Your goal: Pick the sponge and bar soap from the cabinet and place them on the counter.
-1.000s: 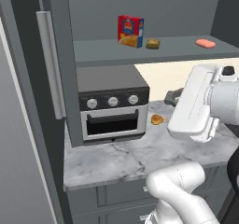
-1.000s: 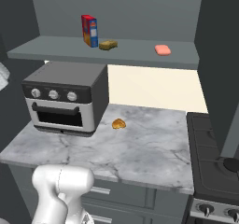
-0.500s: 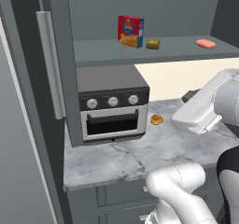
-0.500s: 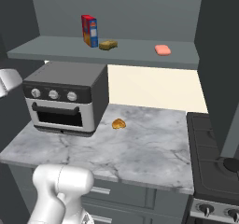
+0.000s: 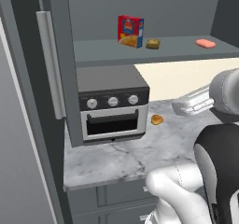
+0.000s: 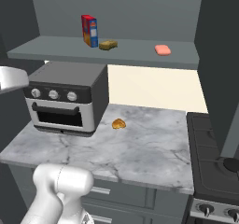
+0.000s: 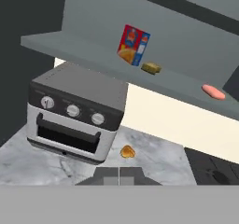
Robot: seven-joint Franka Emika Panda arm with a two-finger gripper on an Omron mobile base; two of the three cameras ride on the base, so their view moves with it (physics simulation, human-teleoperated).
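I am holding my fingers (image 7: 119, 175) pressed fully together with nothing between them, their two dark tips meeting at the bottom of my hand view, above the white-grey marble bench with thin dark veins (image 6: 140, 148).

I am looking at the open tall dark grey wall cabinet (image 5: 56, 55), whose grey shelf (image 6: 60, 48) is carrying three things in a row. The small dull tan-yellow rectangular sponge (image 6: 108, 44) is lying near the middle of the shelf, just beside the upright red and yellow cardboard box (image 6: 89, 31), which is standing to its left in every view. The small flat salmon-pink bar soap (image 6: 162, 50) is lying well apart from the sponge, further right along the same shelf. In my hand view I am seeing the sponge (image 7: 151, 68) just below and right of the box (image 7: 133, 45), and the soap (image 7: 214, 92) out toward the right edge.

Under the shelf, the silver toaster oven with three knobs (image 5: 112, 106) is standing on the bench at its left end, its door shut. A small rounded glossy orange-yellow lump (image 6: 119, 123) is resting on the marble just beside the oven's front right corner. A dark stovetop (image 6: 214, 157) is adjoining the bench on the right.

A long silver bar handle (image 5: 49, 64) is running down the open cabinet door in the left base view.
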